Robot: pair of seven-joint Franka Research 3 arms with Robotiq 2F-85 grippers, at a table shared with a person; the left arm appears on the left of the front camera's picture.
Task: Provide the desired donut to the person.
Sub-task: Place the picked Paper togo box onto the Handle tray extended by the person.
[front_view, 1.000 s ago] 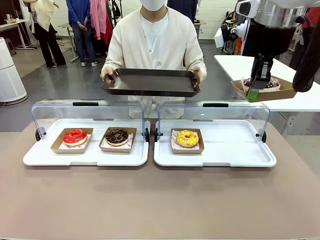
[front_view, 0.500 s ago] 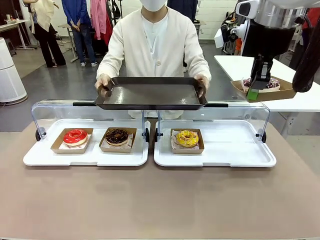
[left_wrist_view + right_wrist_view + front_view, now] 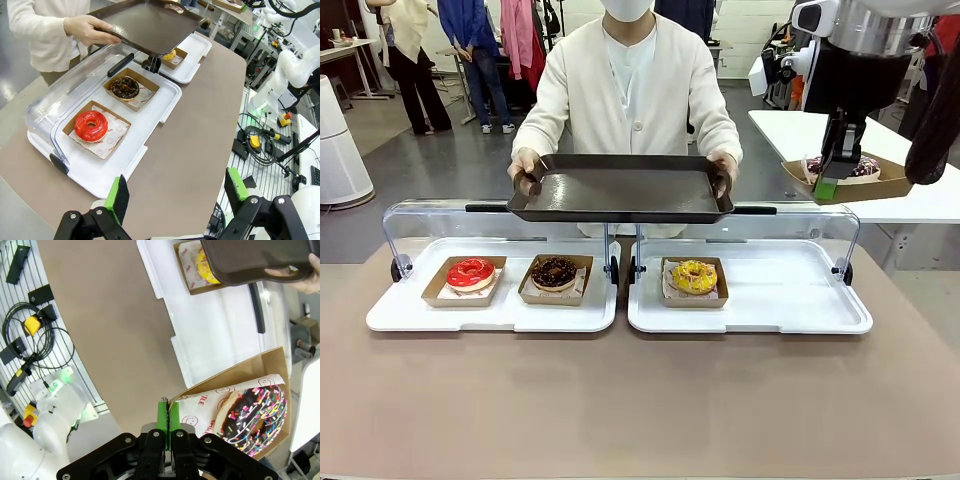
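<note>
- Left claw (image 3: 176,190) hangs at the table's (image 3: 200,125) left end, jaws spread wide.
- Right claw (image 3: 828,186), raised far right, is clamped on the cardboard box (image 3: 885,187) rim, with the sprinkled donut (image 3: 862,167) inside.
- Far side, the person (image 3: 625,90) holds a dark tray (image 3: 620,190) out level.

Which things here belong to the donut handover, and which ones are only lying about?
In the job: right pincer, shut on the cardboard tray of the sprinkled donut; the person; the dark serving tray they hold.

Lying about: red donut, chocolate donut, yellow donut, display cases.
</note>
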